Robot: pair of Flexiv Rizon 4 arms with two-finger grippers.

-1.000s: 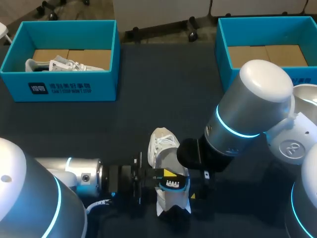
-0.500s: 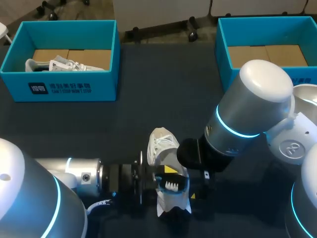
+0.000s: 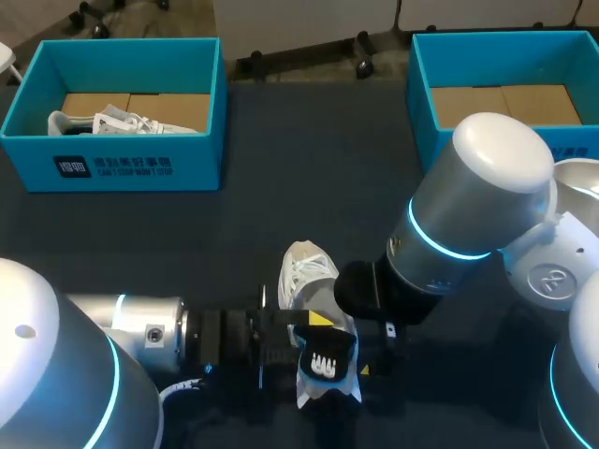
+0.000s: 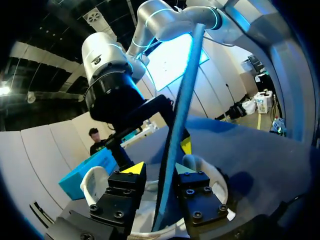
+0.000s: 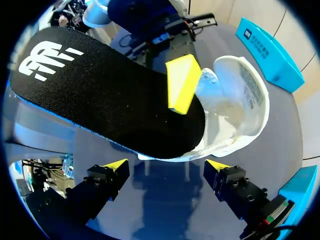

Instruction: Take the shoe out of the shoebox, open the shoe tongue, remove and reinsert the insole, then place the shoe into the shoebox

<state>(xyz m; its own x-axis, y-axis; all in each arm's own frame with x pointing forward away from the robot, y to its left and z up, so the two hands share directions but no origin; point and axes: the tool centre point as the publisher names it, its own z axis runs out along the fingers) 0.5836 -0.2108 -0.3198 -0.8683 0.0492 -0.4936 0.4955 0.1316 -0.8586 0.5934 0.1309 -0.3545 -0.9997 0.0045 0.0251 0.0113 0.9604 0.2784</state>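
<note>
While our left hand [image 4: 159, 170] loosely straddles the black insole [image 5: 100, 95], its front end in the white shoe [image 3: 304, 271] at the near middle of the worktop [image 3: 281, 206] and our right hand [image 5: 167, 167] hangs wide open, we fear the insole may bend, miss, and push the loose shoe away.

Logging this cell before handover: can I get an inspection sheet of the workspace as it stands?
Surface: dark table.
Job's things: white shoe on the table; insole's front end in it; left shoebox holds another shoe; right shoebox shows only cardboard.
Clutter: nothing seen.
Grippers: left gripper part open around the insole; right gripper open, the white shoe ahead of it.
Cables: white cable under the left arm.
Surroundings: wheeled chair bases, white wall panels and a person beyond the table.
</note>
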